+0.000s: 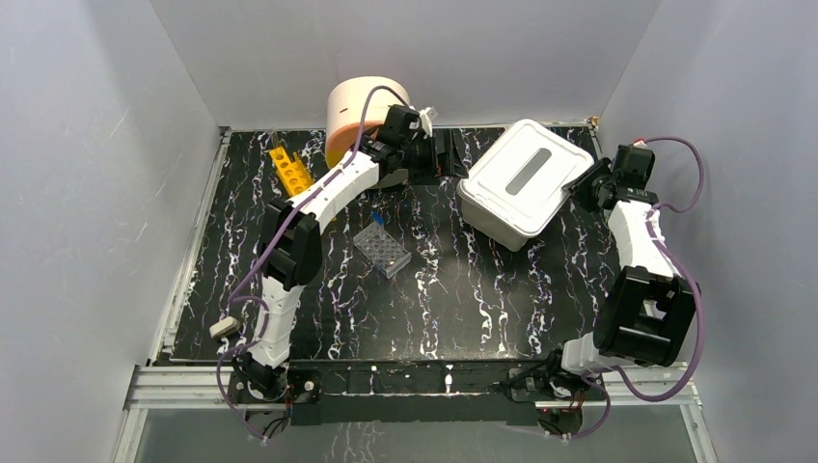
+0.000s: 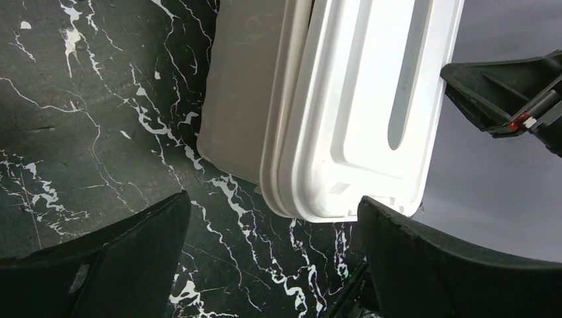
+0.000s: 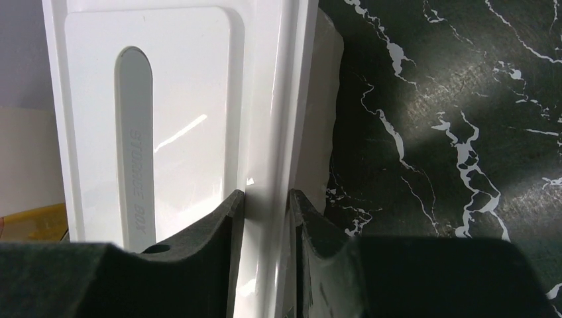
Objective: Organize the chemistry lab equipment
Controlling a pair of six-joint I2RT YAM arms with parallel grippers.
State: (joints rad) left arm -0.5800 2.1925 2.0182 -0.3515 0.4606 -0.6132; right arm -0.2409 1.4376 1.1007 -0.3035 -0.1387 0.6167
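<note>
A white rectangular bin (image 1: 526, 178) with a grey-slotted lid (image 3: 179, 99) stands at the back right. My right gripper (image 3: 267, 195) is opening at the lid's right rim (image 3: 268, 99), one finger on top and one on the outer side. In the top view my right gripper (image 1: 582, 185) sits at the bin's right edge. My left gripper (image 1: 442, 154) is open just left of the bin, with nothing between its fingers. In the left wrist view the bin's near corner (image 2: 311, 192) lies ahead of my left gripper (image 2: 273, 205). A clear well plate (image 1: 381, 251) lies mid-table. A yellow rack (image 1: 289, 169) lies at the back left.
The round peach-orange drawer unit (image 1: 362, 111) stands at the back, behind my left arm. A small blue item (image 1: 378, 220) lies just behind the well plate. Grey walls close in the table on three sides.
</note>
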